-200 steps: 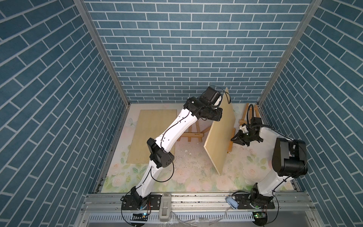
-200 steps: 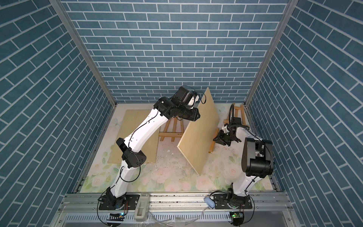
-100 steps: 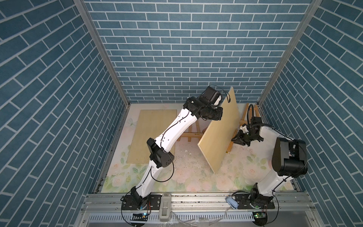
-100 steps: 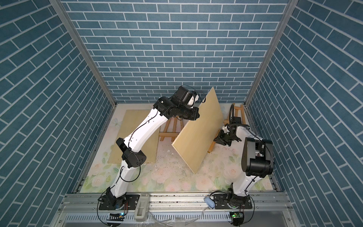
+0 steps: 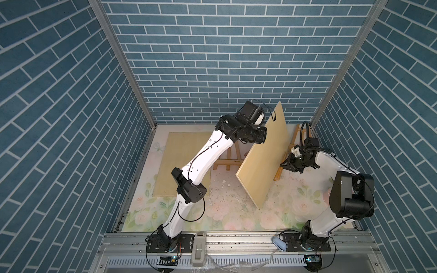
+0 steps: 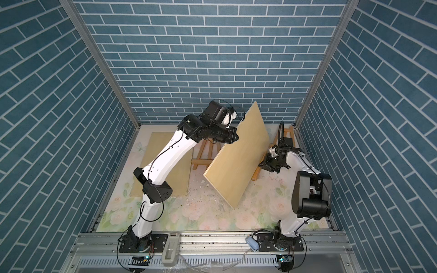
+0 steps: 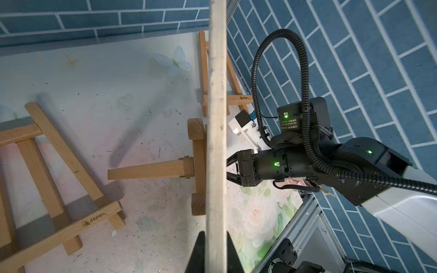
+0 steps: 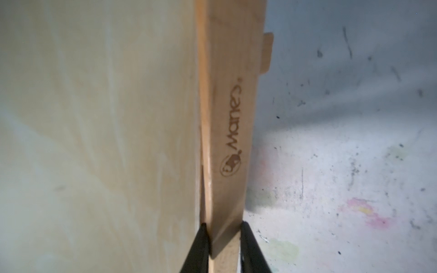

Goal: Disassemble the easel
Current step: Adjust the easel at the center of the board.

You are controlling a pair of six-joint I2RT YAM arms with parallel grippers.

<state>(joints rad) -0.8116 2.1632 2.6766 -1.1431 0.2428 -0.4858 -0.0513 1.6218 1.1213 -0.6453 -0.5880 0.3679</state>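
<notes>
We see the left fingers [image 7: 198, 257] pressed onto the thin edge of the wooden board [image 5: 262, 160], one finger on each face, pinching it near its upper end. The board is up on edge and tilted in both top views. It sits around 2 o'clock from the centre of the bench [image 5: 231, 219], lowest corner pointing to 6 o'clock; we cannot tell if that corner touches the bench. The right fingers [image 8: 201, 250] clamp the easel [image 8: 231, 113] on its logo-stamped ledge bar, one finger on each side. That easel stands at 3 o'clock of the board and is mostly hidden behind it from the top. In the right wrist view the board face lies right against the ledge bar. In the left wrist view the easel's rear leg sticks out on the side of the board away from the right arm. A second easel [image 5: 227, 162] stands at 9 o'clock of the board, under the left arm. A third easel [image 5: 297, 133] is at 1 o'clock, near the back right corner. A flat board [image 5: 175, 165] lies on the bench at 9 o'clock, well apart from the held one.
</notes>
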